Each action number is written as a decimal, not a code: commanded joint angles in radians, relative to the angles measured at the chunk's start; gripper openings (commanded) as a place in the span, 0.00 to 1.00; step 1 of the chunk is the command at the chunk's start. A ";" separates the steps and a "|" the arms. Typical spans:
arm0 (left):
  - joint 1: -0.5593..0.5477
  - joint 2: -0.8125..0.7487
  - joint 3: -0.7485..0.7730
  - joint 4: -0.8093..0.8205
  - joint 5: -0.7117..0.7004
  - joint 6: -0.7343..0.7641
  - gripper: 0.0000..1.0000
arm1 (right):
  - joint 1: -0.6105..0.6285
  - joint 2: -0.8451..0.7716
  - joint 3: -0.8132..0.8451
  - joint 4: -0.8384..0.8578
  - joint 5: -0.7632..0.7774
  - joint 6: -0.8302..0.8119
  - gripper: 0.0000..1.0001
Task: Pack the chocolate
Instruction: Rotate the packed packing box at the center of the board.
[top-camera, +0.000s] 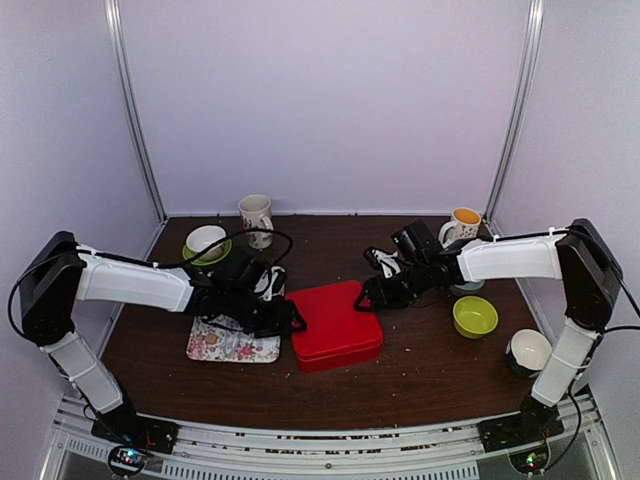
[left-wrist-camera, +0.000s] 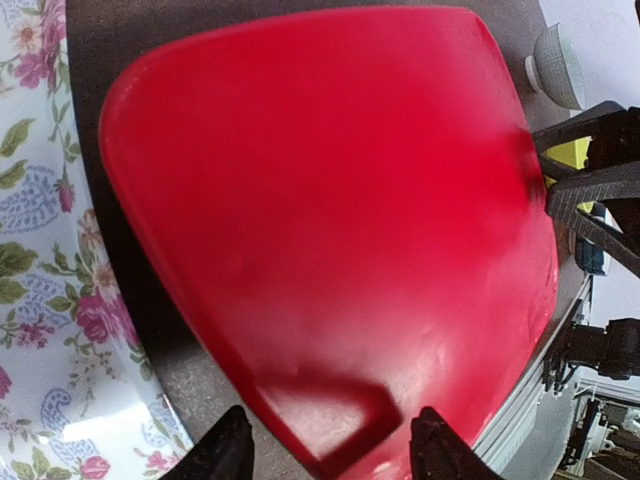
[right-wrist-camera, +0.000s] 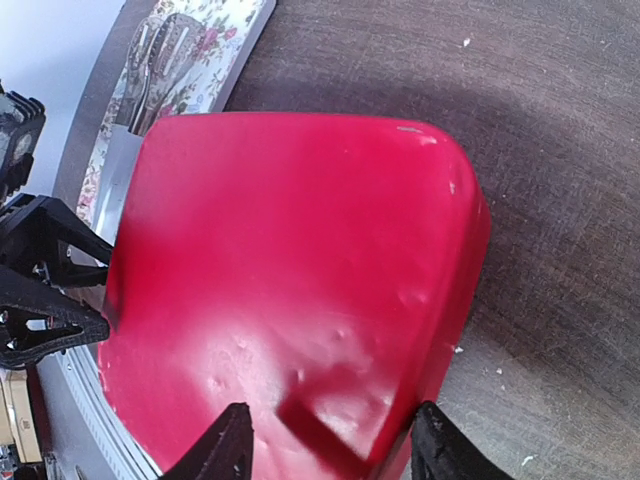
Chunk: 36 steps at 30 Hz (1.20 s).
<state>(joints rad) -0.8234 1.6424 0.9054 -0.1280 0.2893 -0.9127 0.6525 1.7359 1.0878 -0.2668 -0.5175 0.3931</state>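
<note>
Lidded red box (top-camera: 335, 325) (floral tray (top-camera: 232, 343) beside)

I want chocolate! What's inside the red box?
You can't see inside. The red box is shut, so anything in it is hidden. Only its smooth red outside shows.

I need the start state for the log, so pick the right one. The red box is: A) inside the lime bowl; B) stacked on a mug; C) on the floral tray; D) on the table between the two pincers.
D: the red box lies on the dark table between the left pincer and the right pincer, beside the floral tray, not on it.
</note>
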 joint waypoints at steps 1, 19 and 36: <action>0.006 -0.015 0.031 0.056 0.032 0.009 0.53 | 0.008 -0.030 0.002 0.050 -0.058 0.009 0.51; 0.026 -0.075 0.067 -0.001 0.026 0.090 0.46 | 0.012 -0.132 -0.061 0.051 -0.057 0.032 0.48; 0.067 -0.128 0.003 0.008 -0.028 0.119 0.66 | -0.001 -0.052 0.007 -0.050 0.071 -0.009 0.72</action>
<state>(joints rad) -0.7887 1.5639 0.9207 -0.1581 0.2733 -0.8436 0.6556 1.6970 1.0962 -0.3103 -0.4709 0.3908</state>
